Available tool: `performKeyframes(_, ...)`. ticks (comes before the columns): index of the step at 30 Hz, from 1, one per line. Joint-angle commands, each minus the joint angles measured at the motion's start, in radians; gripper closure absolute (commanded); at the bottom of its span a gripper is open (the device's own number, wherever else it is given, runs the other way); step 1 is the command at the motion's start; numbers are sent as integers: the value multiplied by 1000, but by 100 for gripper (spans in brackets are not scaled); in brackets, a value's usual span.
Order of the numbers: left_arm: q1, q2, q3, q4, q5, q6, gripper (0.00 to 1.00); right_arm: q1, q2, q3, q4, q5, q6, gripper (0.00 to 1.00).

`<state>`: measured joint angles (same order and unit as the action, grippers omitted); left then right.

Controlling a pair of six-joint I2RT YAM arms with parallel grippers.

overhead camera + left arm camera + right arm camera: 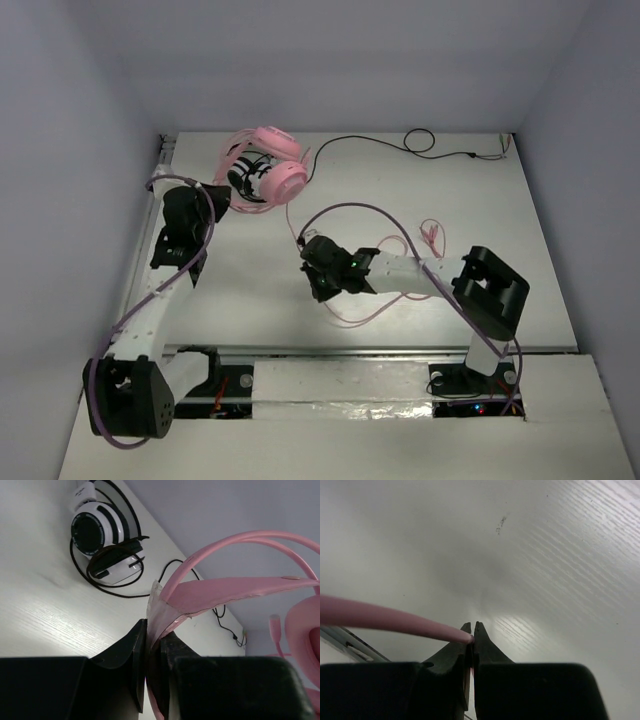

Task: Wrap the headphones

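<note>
The pink headphones (287, 180) hang in the air over the far left of the bench (420, 200), above the smaller black-and-white headphones (102, 535). The left tool (154, 632) is clamped on their pink headband strap. Nearer, around mid-bench, the right tool (472, 630) is pinched tight on the thin pink cable (385, 619).

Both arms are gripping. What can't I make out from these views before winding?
Right wrist view: the cable leaves the left edge, blurred; which stretch the right fingers pinch is unclear.
Left wrist view: left fingers hide the headband below the clamp; the right edge cuts off the earcup.
Top view: both grips and the cable's plug are too small to check.
</note>
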<state>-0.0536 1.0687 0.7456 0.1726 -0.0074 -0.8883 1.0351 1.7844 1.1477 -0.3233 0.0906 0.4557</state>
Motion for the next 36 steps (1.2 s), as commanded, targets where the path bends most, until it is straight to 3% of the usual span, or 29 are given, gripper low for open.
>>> performKeyframes(1,-99,-71,-3,78,-130,-6,100,-10,-84,40,-42,28,-57,100)
performKeyframes(5,-210,-81,-20,73,-259,32,100,-10,-149,111,-49,-234,-100,100)
performKeyframes(10,-368,-20,1,65,-353,92,100,-10,-85,300,-271,-268,-190,100)
performKeyframes(14,-408,28,31,38,-330,167,100,-10,-115,356,-350,-319,-239,100)
performKeyframes(24,-417,7,84,-145,-364,296,100,-10,-276,305,-473,-284,-224,100)
performKeyframes(28,-417,5,107,-157,-295,342,100,-10,-281,306,-482,-209,-218,100)
performKeyframes(31,-417,-24,117,-171,-334,342,100,-10,-257,336,-525,-202,-226,100)
performKeyframes(36,-397,-82,195,-195,-388,357,100,-10,-295,198,-471,-244,-181,100)
